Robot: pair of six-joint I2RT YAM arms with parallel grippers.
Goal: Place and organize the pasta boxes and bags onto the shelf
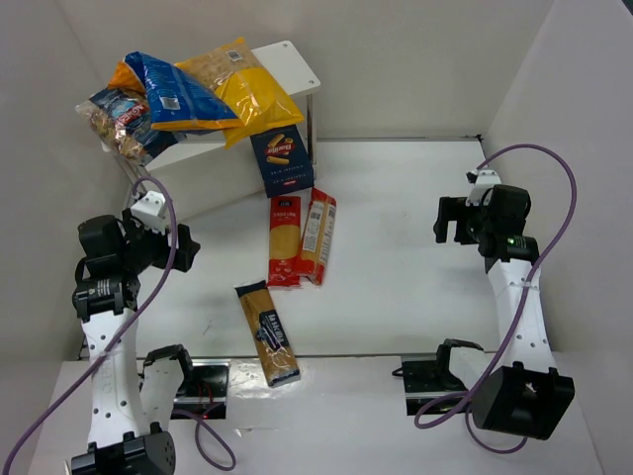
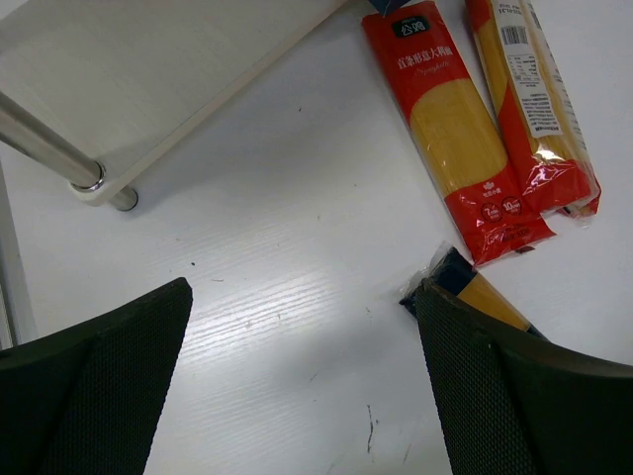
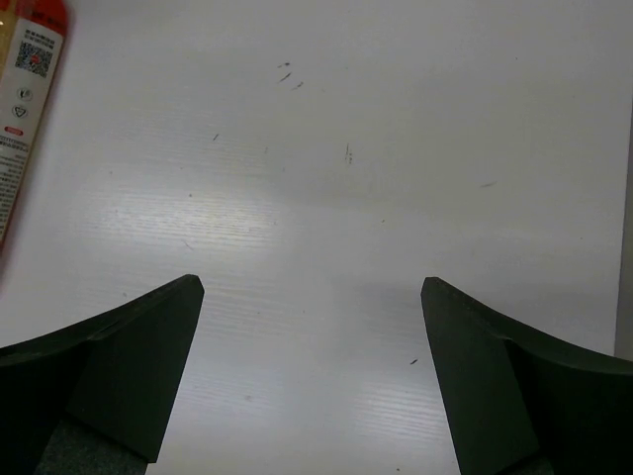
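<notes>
The white shelf (image 1: 293,57) stands at the back left. On its top lie a blue bag (image 1: 173,91), a yellow bag (image 1: 245,91), an orange bag (image 1: 123,74) and a clear bag with a blue-red label (image 1: 117,121). The dark-blue box (image 1: 284,158) sits by the shelf's right leg. Two red spaghetti packets (image 1: 284,239) (image 1: 318,236) lie side by side on the table, also in the left wrist view (image 2: 445,129) (image 2: 539,99). The long clear spaghetti packet (image 1: 268,332) lies nearer. My left gripper (image 1: 183,247) (image 2: 302,289) is open and empty above the table. My right gripper (image 1: 445,220) (image 3: 313,283) is open and empty at the right.
The shelf's lower board (image 2: 148,89) and a metal leg (image 2: 49,148) show in the left wrist view. White walls close in the table on the left, back and right. One red packet's edge (image 3: 25,99) shows at the left of the right wrist view.
</notes>
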